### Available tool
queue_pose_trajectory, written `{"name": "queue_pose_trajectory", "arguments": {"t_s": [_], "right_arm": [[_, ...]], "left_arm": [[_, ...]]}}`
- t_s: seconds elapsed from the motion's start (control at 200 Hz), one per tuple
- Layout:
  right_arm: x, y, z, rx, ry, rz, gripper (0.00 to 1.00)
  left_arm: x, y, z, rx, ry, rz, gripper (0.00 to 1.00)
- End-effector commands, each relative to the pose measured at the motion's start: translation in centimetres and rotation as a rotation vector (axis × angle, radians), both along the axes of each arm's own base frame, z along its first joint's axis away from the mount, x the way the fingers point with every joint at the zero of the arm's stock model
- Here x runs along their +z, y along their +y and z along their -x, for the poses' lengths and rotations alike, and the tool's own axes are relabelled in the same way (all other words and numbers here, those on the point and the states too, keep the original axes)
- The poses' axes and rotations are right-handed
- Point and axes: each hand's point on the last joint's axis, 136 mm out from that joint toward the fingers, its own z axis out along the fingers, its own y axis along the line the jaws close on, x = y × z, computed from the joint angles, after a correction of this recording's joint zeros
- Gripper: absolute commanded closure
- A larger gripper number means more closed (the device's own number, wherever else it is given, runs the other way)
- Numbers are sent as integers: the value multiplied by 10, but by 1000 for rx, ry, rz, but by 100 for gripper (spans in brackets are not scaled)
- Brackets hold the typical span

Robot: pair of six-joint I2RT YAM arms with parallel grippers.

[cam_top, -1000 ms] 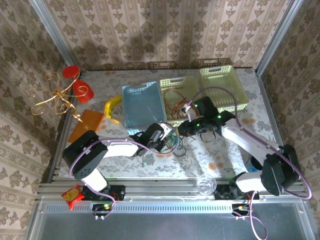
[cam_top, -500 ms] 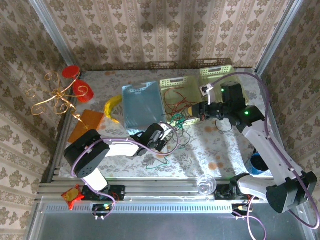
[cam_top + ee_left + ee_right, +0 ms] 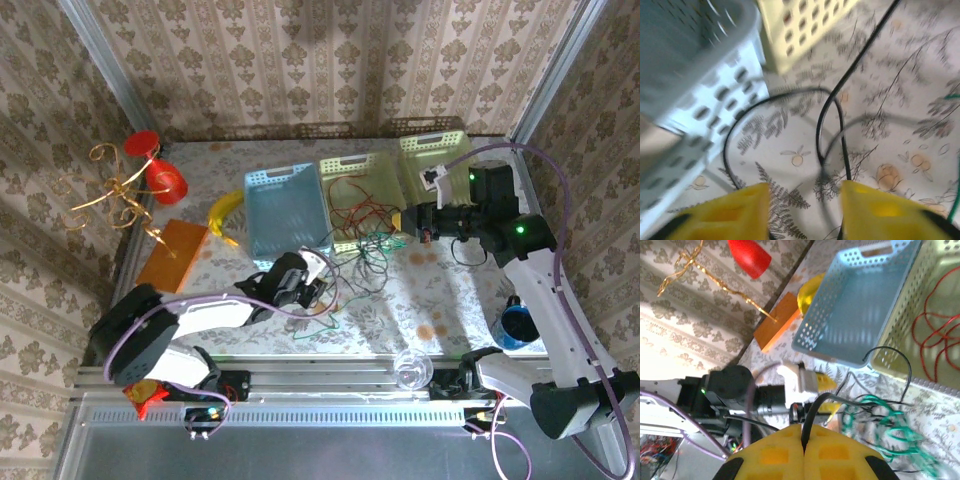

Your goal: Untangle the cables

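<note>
The cables (image 3: 352, 262) lie in a loose tangle of black and green strands on the flowered cloth in front of the baskets. A red cable (image 3: 352, 208) rests in the middle basket (image 3: 345, 162). My right gripper (image 3: 402, 219) hangs to the right of the tangle, shut on a black cable (image 3: 812, 415) that rises from between its yellow fingers. Green loops (image 3: 881, 426) hang blurred beyond it. My left gripper (image 3: 320, 275) sits low at the tangle's left side. Its jaws stand open (image 3: 805, 210) over black loops (image 3: 832, 112) on the cloth, and one strand runs along its right finger's inner edge.
A blue basket (image 3: 285, 208) stands left of the middle basket, and a yellow-green one (image 3: 445, 165) at the back right. At the left are an orange block (image 3: 172, 252), a red cup (image 3: 166, 180) and a gold wire stand (image 3: 105, 190). A clear glass (image 3: 412, 368) and a blue cup (image 3: 517, 322) stand near the front.
My right gripper has swung right and back with the black cable, stretching the tangle out. My left gripper has opened and drawn back a little to the left.
</note>
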Motion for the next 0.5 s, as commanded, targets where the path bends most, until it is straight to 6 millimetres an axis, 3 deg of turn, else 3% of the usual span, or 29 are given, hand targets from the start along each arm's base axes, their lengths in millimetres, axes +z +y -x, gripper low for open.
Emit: {"name": "queue_pose_trajectory", "arguments": {"t_s": [0.0, 0.065, 0.195, 0.495], "right_arm": [[-6, 7, 23, 90, 67, -38, 100], [-17, 12, 27, 114, 104, -46, 100], [-31, 22, 32, 158, 157, -70, 100], [-38, 55, 45, 288, 213, -109, 100]], "left_arm": [[37, 0, -3, -8, -35, 113, 40], [55, 1, -6, -8, -41, 167, 32], [80, -10, -10, -59, -49, 221, 26], [94, -49, -14, -176, -22, 290, 22]]}}
